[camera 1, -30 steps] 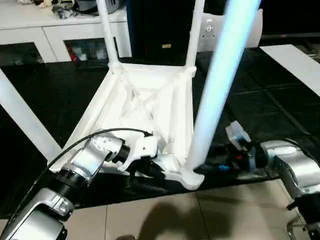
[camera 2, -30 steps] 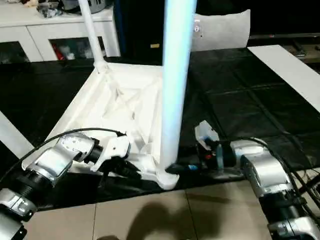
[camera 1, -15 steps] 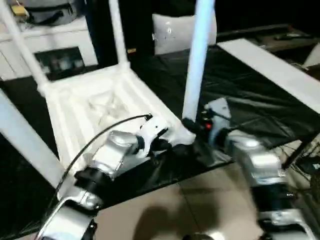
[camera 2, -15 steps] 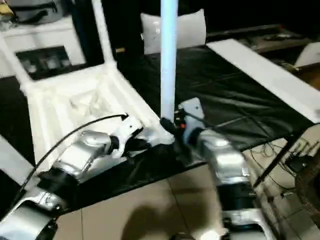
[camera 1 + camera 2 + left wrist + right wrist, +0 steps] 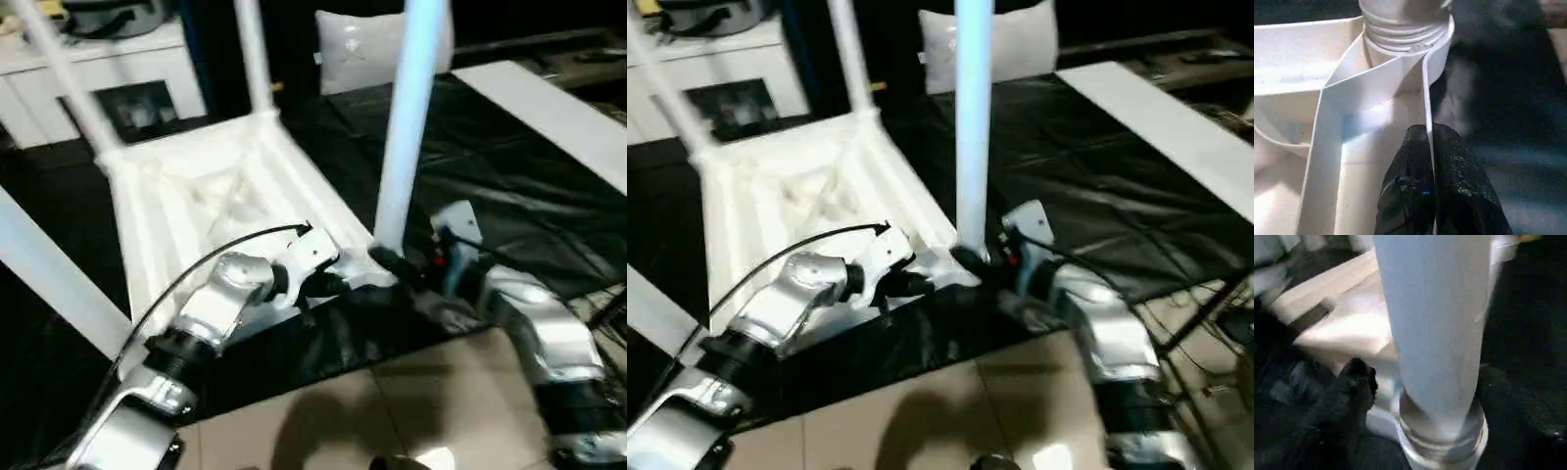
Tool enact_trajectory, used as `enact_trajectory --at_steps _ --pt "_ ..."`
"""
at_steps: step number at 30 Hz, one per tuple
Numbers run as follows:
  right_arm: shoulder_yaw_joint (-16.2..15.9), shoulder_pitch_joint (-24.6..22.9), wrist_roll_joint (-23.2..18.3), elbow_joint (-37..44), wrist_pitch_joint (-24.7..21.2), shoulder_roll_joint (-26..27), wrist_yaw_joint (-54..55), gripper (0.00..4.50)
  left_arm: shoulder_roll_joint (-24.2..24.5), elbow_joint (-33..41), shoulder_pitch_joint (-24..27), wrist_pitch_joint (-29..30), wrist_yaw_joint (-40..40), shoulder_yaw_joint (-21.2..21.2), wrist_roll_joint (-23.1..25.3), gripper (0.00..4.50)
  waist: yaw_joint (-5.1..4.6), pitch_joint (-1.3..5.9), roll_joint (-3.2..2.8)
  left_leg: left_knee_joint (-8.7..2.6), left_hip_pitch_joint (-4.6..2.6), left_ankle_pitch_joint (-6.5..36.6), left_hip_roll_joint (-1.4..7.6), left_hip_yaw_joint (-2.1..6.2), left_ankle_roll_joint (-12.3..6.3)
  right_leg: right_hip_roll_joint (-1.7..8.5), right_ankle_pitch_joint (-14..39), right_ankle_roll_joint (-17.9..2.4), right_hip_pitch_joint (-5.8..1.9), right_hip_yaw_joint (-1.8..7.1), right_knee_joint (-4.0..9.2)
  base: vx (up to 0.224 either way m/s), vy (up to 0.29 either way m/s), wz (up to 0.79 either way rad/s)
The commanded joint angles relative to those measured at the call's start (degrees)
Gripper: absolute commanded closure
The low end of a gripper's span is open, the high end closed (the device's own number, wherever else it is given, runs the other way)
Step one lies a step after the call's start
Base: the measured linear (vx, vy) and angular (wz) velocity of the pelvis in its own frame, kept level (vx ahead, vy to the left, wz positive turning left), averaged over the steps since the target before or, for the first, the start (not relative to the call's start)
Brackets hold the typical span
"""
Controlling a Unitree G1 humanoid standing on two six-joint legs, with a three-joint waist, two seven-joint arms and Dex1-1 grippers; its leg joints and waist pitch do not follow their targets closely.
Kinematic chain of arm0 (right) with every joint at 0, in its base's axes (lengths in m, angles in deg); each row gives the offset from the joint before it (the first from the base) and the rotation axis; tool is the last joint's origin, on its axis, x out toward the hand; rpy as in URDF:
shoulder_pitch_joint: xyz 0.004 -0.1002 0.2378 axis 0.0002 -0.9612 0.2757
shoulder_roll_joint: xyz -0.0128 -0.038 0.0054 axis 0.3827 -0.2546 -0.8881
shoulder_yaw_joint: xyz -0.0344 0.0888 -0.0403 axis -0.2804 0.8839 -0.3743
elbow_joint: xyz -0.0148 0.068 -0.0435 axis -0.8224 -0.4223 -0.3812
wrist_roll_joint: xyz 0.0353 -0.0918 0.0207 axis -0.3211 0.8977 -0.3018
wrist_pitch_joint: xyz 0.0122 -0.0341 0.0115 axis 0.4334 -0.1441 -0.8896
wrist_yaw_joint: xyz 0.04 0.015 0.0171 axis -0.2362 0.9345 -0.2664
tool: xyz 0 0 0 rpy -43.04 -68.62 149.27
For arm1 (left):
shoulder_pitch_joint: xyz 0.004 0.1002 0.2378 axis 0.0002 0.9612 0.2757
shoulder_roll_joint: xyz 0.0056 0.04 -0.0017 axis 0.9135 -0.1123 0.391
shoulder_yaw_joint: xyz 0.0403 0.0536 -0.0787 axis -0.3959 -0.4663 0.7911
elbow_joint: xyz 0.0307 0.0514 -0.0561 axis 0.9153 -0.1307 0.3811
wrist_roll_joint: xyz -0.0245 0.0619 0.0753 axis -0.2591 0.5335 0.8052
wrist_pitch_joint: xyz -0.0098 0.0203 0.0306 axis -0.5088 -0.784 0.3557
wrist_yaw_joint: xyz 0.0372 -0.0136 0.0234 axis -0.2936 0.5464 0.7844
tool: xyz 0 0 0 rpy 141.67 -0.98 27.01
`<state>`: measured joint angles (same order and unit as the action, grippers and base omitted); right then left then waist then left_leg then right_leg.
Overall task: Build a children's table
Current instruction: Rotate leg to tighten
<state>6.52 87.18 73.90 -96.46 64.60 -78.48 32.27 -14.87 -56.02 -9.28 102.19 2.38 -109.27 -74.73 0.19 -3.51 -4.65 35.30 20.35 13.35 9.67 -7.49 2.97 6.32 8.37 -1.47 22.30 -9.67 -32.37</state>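
Since a second ago the right pincer's (image 5: 1420,382) fingers have spread apart: in the right wrist view one black finger (image 5: 1354,387) stands on one side of the near leg (image 5: 407,117) and the other on the far side, with a gap to the leg, wide and not gripping. Its forearm has swung in from the lower right toward the middle of the frame. The whole picture has shifted too, so the camera moved; the table lies differently in the frame.

Children's table (image 5: 196,196) upside down on the black bench (image 5: 509,166), ribbed underside up, filling the left and centre of the head view. Near leg upright in the corner socket (image 5: 1400,29) at frame centre. Two more legs (image 5: 253,54) stand at the far corners, upper left. Another white leg crosses the left edge.

Left pincer (image 5: 1430,147) closed narrow on the table's thin rim wall, one finger on each side, just beside the socket.

Grey cushion (image 5: 362,49) top centre; white cabinet (image 5: 127,69) upper left.
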Motion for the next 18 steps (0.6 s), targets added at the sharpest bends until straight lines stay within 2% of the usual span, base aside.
enact_trajectory --at_steps 1,2,3,4,5,7,8,9,10,13,15,18 --pt "-0.74 -0.04 -0.40 1.88 0.97 -0.99 -3.35 0.70 0.92 0.67 0.97 -2.13 3.91 -2.36 0.53 4.50 0.54 5.00 1.04 -3.70 0.95 1.39 3.24 0.67 -8.23 3.77 10.04 -10.30 -3.73 4.06 2.54 0.055 0.001 0.00" --pt "-1.37 -0.32 -0.44 2.31 1.37 -3.26 -6.63 0.70 2.48 1.03 1.20 -3.39 6.45 -3.64 1.00 4.50 0.65 5.04 1.19 -3.53 1.07 -0.61 3.27 0.66 -8.96 3.76 7.98 -10.88 -3.66 4.19 2.20 0.000 0.000 0.00" --pt "-1.43 -0.34 -0.47 2.37 1.39 -3.43 -6.93 0.70 2.60 1.04 1.21 -3.48 6.64 -3.72 1.03 4.50 1.42 5.34 1.33 -2.96 1.35 -5.54 3.06 0.53 -11.16 3.65 3.00 -11.99 -3.64 4.25 1.27 0.000 0.000 0.00" --pt "-2.51 -0.68 -1.33 3.30 1.85 -6.13 -12.14 0.70 4.36 1.09 1.22 -5.03 9.38 -4.87 1.49 4.50 1.71 5.35 1.32 -2.79 1.41 -6.29 3.03 0.47 -11.82 3.60 2.34 -12.28 -3.50 4.25 1.10 0.000 0.000 0.00" --pt "-2.51 -0.68 -1.33 3.30 1.85 -6.13 -12.14 0.70 4.36 1.09 1.22 -5.03 9.38 -4.87 1.49 4.50 2.30 5.24 1.34 -2.74 1.22 -5.78 3.23 0.26 -12.61 3.60 3.18 -12.42 -3.26 4.28 1.17 0.000 0.000 0.00" --pt "-3.59 -0.71 -2.47 3.69 2.50 -8.42 -17.56 0.70 6.01 1.15 1.13 -6.99 12.57 -6.00 1.60 4.50 2.85 4.94 1.51 -2.99 1.28 -2.70 3.25 0.06 -12.06 3.69 8.43 -11.64 -3.39 4.07 1.77 0.000 0.000 0.00" --pt "-4.35 -0.33 -3.36 3.35 2.92 -9.59 -21.13 0.70 7.30 1.49 1.12 -8.80 15.74 -7.03 1.42 4.50 3.06 4.74 1.64 -3.21 1.21 -0.43 3.31 -0.06 -11.16 3.70 12.43 -10.67 -3.39 4.10 2.22 0.000 0.000 0.00" --pt "-4.60 -0.19 -3.69 3.17 3.07 -9.93 -22.19 0.96 7.69 1.59 1.12 -9.38 16.70 -7.33 1.34 4.50 3.19 4.67 1.58 -3.28 1.22 0.39 3.35 -0.12 -10.60 3.67 14.08 -10.07 -3.35 4.14 2.37 0.000 0.000 0.00" --pt "-5.07 -0.01 -4.18 3.05 2.74 -10.38 -23.73 1.05 8.21 1.74 1.09 -10.03 17.95 -7.81 1.29 4.50 3.33 4.52 1.71 -3.58 0.89 2.16 3.61 -0.17 -9.02 3.54 17.14 -9.10 -3.02 4.27 2.74 0.000 0.000 0.00" --pt "-6.30 0.29 -5.02 2.94 1.64 -11.45 -26.94 1.10 9.14 1.80 0.92 -11.19 19.91 -8.62 1.52 4.50 3.72 4.47 1.65 -3.80 0.66 3.84 3.73 -0.20 -7.72 3.54 18.44 -9.02 -2.92 4.41 2.78 0.000 0.000 0.00" --pt "-8.34 0.96 -5.45 3.17 0.38 -12.42 -31.11 1.24 10.02 1.96 0.71 -12.73 23.06 -9.36 1.16 4.50 3.96 4.31 1.71 -4.08 0.39 6.01 3.76 -0.37 -6.54 3.46 20.00 -8.83 -2.92 4.62 3.06 0.000 0.000 0.00" --pt "-8.70 1.67 -5.23 2.62 0.56 -12.00 -31.56 1.53 10.25 2.34 0.68 -13.01 24.38 -9.68 0.76 4.50 4.39 4.53 1.73 -4.06 0.27 5.01 3.76 -0.46 -5.85 3.62 18.80 -9.11 -2.86 4.90 2.84 0.000 0.000 0.00"
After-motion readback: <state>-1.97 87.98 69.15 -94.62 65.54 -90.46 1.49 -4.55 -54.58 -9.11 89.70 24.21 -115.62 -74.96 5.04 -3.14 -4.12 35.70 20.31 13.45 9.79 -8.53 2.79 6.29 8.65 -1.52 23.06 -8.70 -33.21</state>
